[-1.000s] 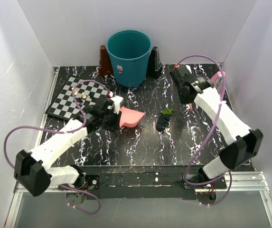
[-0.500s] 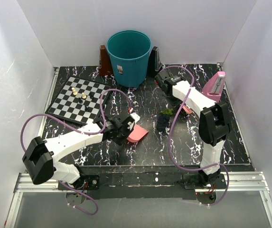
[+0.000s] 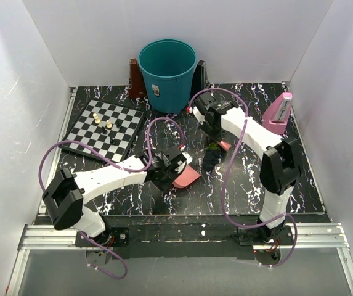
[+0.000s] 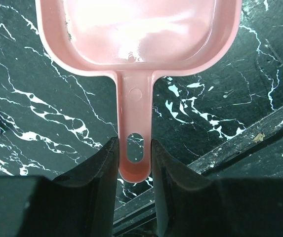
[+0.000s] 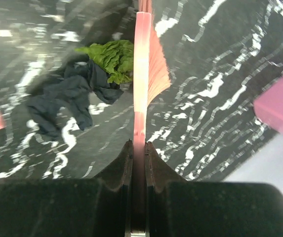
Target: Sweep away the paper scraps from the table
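Observation:
The paper scraps, a dark blue wad [image 3: 210, 159] with a green one [image 3: 215, 146] at its far end, lie on the black veined table [image 3: 244, 179] near its middle. In the right wrist view the green scrap [image 5: 112, 57] and the blue scrap [image 5: 67, 96] lie just left of the pink brush [image 5: 144, 74]. My right gripper [image 5: 139, 148] is shut on the brush handle; the brush [image 3: 224, 145] is right of the pile. My left gripper [image 4: 135, 150] is shut on the handle of the pink dustpan [image 4: 136, 29]. The dustpan [image 3: 185, 179] rests left of the scraps and looks empty.
A teal bin [image 3: 167, 74] stands at the back centre between a brown block and a black block. A chessboard [image 3: 102, 129] with small pieces lies at the back left. A pink slanted object [image 3: 278, 114] stands at the back right, also in the right wrist view [image 5: 279, 106].
My left arm has carried the dustpan right and nearer, toward the scraps. My right arm has swung left from the back right and brought the brush beside the pile.

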Controlling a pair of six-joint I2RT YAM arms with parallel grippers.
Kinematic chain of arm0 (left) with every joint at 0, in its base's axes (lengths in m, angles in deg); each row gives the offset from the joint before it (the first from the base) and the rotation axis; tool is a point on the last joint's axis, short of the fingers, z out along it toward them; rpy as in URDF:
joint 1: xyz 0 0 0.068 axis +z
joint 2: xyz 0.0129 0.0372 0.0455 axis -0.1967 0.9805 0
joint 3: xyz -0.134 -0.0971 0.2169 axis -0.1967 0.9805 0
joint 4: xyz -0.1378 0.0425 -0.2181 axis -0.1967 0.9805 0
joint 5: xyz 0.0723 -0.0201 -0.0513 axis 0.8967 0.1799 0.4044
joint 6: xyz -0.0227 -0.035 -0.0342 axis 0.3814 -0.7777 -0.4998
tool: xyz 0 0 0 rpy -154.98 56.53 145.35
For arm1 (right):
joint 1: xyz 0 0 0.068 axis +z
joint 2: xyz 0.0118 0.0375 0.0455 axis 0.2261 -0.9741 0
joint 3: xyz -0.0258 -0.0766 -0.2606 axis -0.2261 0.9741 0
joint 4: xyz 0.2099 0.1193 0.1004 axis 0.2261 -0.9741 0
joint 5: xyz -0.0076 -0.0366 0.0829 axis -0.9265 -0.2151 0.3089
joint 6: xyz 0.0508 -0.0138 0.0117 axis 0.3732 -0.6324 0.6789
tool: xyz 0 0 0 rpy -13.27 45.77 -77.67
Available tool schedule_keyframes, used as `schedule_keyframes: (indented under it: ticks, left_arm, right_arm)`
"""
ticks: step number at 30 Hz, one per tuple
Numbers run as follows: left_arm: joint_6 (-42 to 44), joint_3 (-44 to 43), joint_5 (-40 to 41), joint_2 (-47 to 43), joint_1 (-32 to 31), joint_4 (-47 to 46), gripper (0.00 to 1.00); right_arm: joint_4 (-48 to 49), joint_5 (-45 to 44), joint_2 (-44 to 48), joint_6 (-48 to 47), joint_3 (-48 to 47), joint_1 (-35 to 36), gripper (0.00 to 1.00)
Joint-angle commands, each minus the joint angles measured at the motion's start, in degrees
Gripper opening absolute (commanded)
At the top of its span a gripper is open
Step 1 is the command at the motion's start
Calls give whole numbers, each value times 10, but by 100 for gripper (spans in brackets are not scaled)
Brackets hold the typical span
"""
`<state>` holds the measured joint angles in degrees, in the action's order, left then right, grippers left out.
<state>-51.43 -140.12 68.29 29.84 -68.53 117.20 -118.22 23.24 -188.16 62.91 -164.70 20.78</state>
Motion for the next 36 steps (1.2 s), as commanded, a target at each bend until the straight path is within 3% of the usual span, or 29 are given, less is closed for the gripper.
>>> schedule_keyframes:
  ticks: [1,7,11,14,21,25,32,36]
  left_arm:
    - [16,-28,-20,-14,-4,6,24]
    - [24,-45,-35,11,-5,5,23]
    - [24,-49,-37,13,-4,3,22]
    - [24,-44,-40,4,-4,-1,22]
    - [27,-37,-52,-7,-4,-1,23]
    - [27,-33,-58,-12,-6,-1,23]
    - [26,-34,-61,-13,-8,-4,23]
    - [28,-36,-63,-10,-10,-4,23]
  right_arm:
    - [-15,178,51,28,-4,19,1]
    - [-57,453,77,75,-35,20,1]
    - [-25,493,134,123,-27,11,1]
    - [-46,419,158,137,-47,-3,1]
    - [-132,55,171,196,-37,-11,1]
    - [-174,-36,156,232,11,-11,1]
    - [-156,25,114,266,58,15,1]
    - [-121,133,95,260,48,53,1]
